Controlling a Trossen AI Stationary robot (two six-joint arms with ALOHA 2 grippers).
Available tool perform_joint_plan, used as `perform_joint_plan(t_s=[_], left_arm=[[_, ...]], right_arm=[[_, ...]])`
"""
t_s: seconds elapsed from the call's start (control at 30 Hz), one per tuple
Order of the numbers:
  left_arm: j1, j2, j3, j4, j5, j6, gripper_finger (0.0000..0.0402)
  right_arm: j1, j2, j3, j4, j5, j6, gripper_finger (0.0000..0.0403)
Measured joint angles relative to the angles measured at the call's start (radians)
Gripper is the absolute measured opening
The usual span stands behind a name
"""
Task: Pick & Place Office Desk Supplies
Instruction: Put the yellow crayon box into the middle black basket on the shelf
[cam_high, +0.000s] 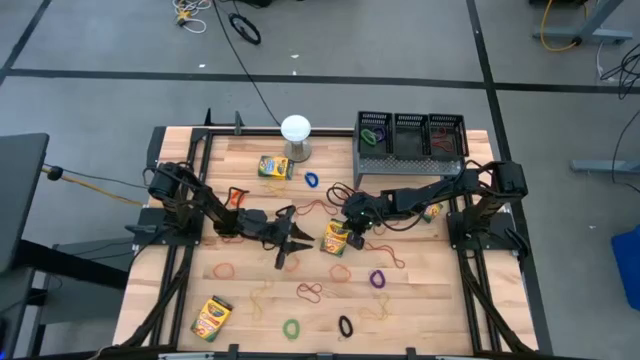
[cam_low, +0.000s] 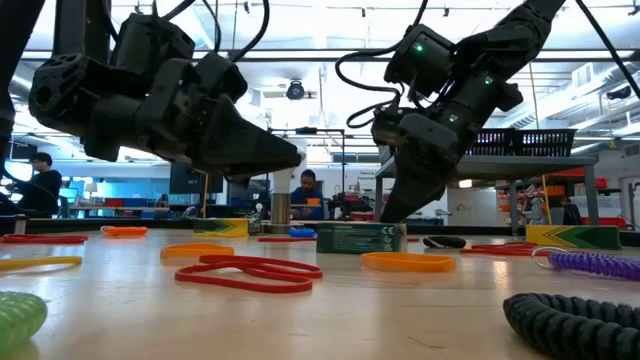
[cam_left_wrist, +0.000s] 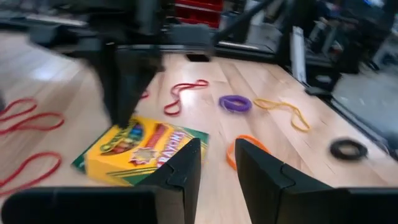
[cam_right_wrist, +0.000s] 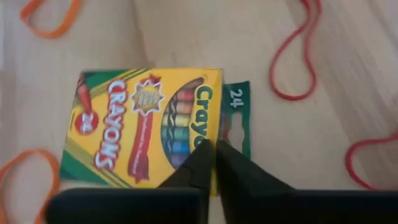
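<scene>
Most of the job is left to do. Three black bins (cam_high: 411, 133) sit on a grey stand at the back of the worktop (cam_high: 240, 300). A few bands seem to lie in them, but lots of rubber bands (cam_high: 315, 291) are spread all over the wood. Four crayon boxes are out too: one near the white ball (cam_high: 295, 128), one at the front corner (cam_high: 211, 317), one in the middle, and one partly hidden under the right arm.

The right tool (cam_right_wrist: 214, 163) is down at the middle crayon box (cam_right_wrist: 149, 127). Its two fingers are pressed together with nothing between them, and their tips sit at the edge of the box, where the green flap sticks out. It does not hold the box. The box lies flat on the worktop.

The left tool (cam_left_wrist: 217, 163) waits just beside that box. Its fingers are a little way apart and hold nothing.

The view from above shows the bins and all the boxes at once. The right wrist view shows how the tips meet the box edge, which the top view cannot. The low view shows the box flat on the wood, with people far off in the room.
</scene>
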Motion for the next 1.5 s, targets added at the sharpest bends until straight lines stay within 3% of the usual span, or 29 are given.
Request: perform_joint_plan(t_s=[0.13,0.27,0.57,0.8,1.0,1.27,1.37,1.5], left_arm=[[0.001,0.0,0.0,-0.01,-0.077,-0.073,0.0106],[0.0,0.0,0.0,-0.032,-0.1,-0.135,0.0122],[-0.013,0.026,0.006,-0.143,-0.171,-0.381,0.023],[-0.051,0.106,0.082,-0.095,-0.192,-0.371,0.0286],[-0.041,0.194,0.17,-0.105,-0.23,-0.341,0.0288],[-0.025,0.299,0.249,-0.015,-0.159,-0.208,0.0283],[-0.026,0.317,0.268,-0.009,-0.123,-0.165,0.0263],[-0.031,0.322,0.27,0.006,-0.102,-0.132,0.0208]], right_arm=[[0.02,-0.007,0.0,-0.006,0.019,-0.051,0.001],[0.082,-0.022,0.0,-0.005,0.153,-0.152,0.0004],[0.286,-0.028,0.036,-0.01,0.519,-0.295,0.0002],[0.383,-0.028,0.037,0.009,0.69,-0.317,0.0001],[0.417,-0.028,0.037,0.034,0.726,-0.317,0.0001],[0.446,-0.028,0.037,0.063,0.759,-0.334,0.0],[0.455,-0.028,0.037,0.073,0.76,-0.334,0.0],[0.464,-0.028,0.037,0.084,0.761,-0.337,0.0002]])
